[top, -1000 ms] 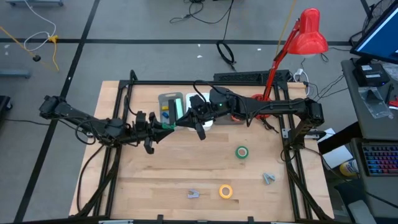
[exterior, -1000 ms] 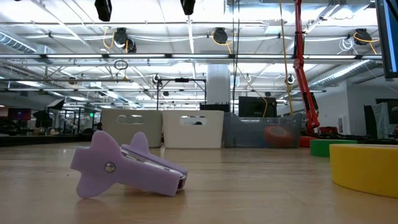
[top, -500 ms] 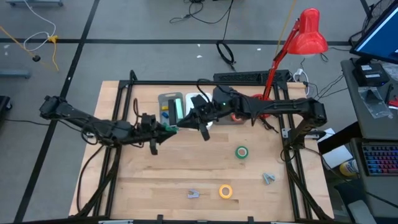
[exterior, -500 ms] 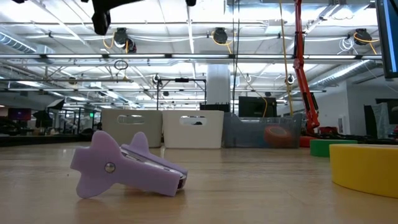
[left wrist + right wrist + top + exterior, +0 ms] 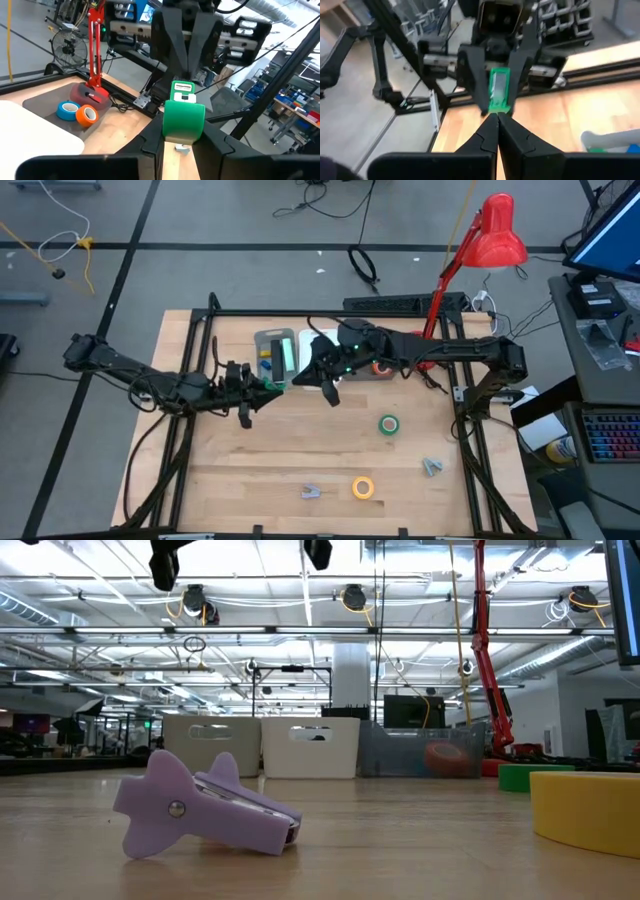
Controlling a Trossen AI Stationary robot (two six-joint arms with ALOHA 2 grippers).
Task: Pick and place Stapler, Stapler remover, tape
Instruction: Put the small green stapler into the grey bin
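Near the back middle of the surface [image 5: 300, 440]: both arms meet, up in the air.
Left end effector [image 5: 262, 387]: closed tight on the green stapler [image 5: 183, 114] — its dark fingers [image 5: 150, 142] press on both sides.
Green stapler: held above the wood, between the two arms, just in front of the trays.
Right end effector [image 5: 305, 379]: its tips are squeezed together with almost no gap, right at the end of the green stapler. Whether it touches is hard to tell.
Trays [image 5: 278, 350]: at the back of the surface, with something blue and green inside one.
Blue tape [image 5: 66, 110] and orange tape [image 5: 86, 114]: side by side in a grey see-through bin at the back, near the base of the red lamp [image 5: 496, 232].
Green tape [image 5: 389, 424]: flat on the wood, right of the middle.
Yellow tape [image 5: 363, 487]: flat near the front edge — big and close in the low view.
Purple stapler remover [image 5: 200, 807]: lying on its side near the front, left of the yellow tape.
Grey piece [image 5: 432, 467]: on the wood at the front right, kind unclear.
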